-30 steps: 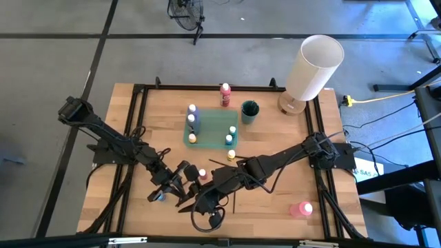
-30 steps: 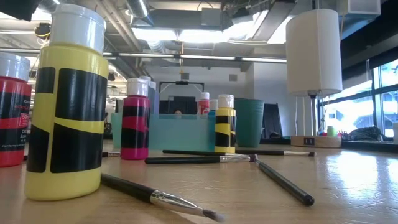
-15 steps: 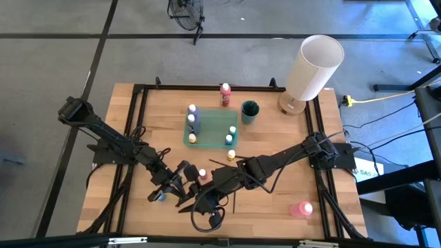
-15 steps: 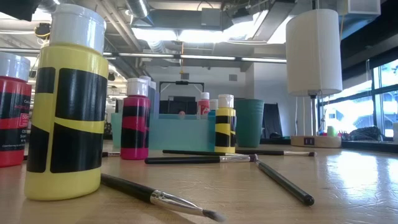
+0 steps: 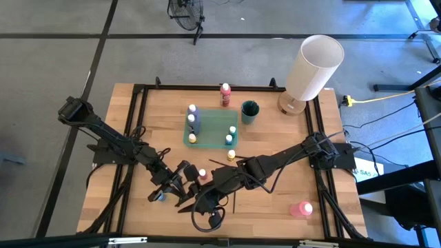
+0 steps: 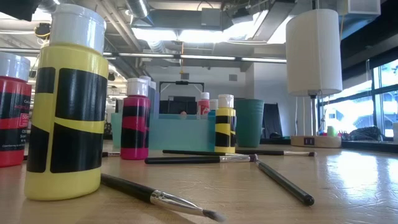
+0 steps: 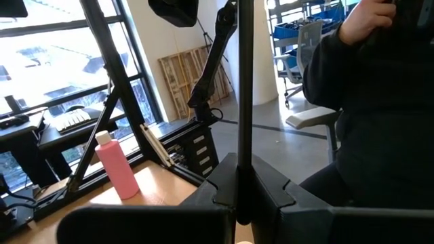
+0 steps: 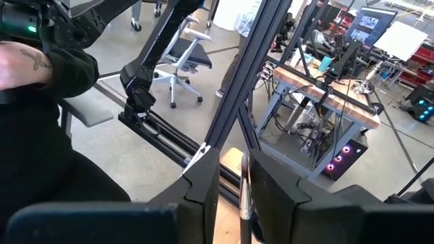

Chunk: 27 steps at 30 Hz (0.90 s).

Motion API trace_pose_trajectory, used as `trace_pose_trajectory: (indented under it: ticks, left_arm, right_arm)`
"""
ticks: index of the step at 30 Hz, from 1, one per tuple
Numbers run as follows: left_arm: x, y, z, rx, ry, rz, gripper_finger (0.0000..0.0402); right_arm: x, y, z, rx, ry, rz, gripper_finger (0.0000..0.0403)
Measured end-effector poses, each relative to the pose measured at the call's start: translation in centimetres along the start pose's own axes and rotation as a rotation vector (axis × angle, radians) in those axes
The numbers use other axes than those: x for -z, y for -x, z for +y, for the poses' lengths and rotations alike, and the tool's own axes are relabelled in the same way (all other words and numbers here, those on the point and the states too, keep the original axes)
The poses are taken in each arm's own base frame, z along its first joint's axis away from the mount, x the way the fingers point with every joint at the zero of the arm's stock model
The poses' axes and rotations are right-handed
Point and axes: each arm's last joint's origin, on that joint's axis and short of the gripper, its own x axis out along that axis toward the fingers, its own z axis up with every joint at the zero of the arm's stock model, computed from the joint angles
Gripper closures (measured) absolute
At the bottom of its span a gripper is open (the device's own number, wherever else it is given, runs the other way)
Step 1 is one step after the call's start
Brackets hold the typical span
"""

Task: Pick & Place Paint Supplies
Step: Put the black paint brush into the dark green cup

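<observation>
A thin dark brush (image 7: pixel 244 102) stands upright at the table's near middle, with my left gripper (image 7: pixel 239 203) (image 5: pixel 186 178) shut on its lower end. My right gripper (image 8: pixel 234 183) (image 5: pixel 204 191) is open, one finger on each side of the brush's silvery ferrule (image 8: pixel 245 203), with the tip poking up above them. Small white-capped bottles stand in a teal tray (image 5: pixel 210 129). A pink bottle (image 5: pixel 202 175) stands next to the grippers. More brushes (image 6: pixel 205 159) lie flat on the wood. My left gripper pinches the brush's thin lower end (image 7: pixel 239 211) between its two fingers. The fingers come in level and lie across the brush. The brush stands upright above them and runs out of the wrist view's top. My right gripper: a gap shows beside the ferrule, and I cannot tell whether a finger touches it.
A big white cylinder (image 5: pixel 313 67) stands at the far right, next to a green cup (image 5: pixel 249 111) and a red bottle (image 5: pixel 225 94). A pink bottle (image 5: pixel 301 209) is at the near right and a yellow one (image 5: pixel 231 155) is mid-table. A person's dark sleeve (image 7: pixel 380 88) shows beyond the table.
</observation>
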Motion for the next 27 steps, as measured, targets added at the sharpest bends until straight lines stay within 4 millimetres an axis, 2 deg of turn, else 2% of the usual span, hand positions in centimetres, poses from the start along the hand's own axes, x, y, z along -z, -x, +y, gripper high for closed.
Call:
trace_pose_trajectory:
  ticks: [19, 27]
  left_arm:
    - [0.00, 0.00, 0.00, 0.000, 0.000, 0.000, 0.0391]
    - [-0.01, 0.00, 0.00, 0.000, 0.000, -0.001, 0.0391]
  right_arm:
    - [0.25, 0.04, -0.71, -0.021, -0.009, -0.006, 0.0318]
    - [0.26, 0.04, -0.70, -0.024, -0.011, -0.006, 0.0345]
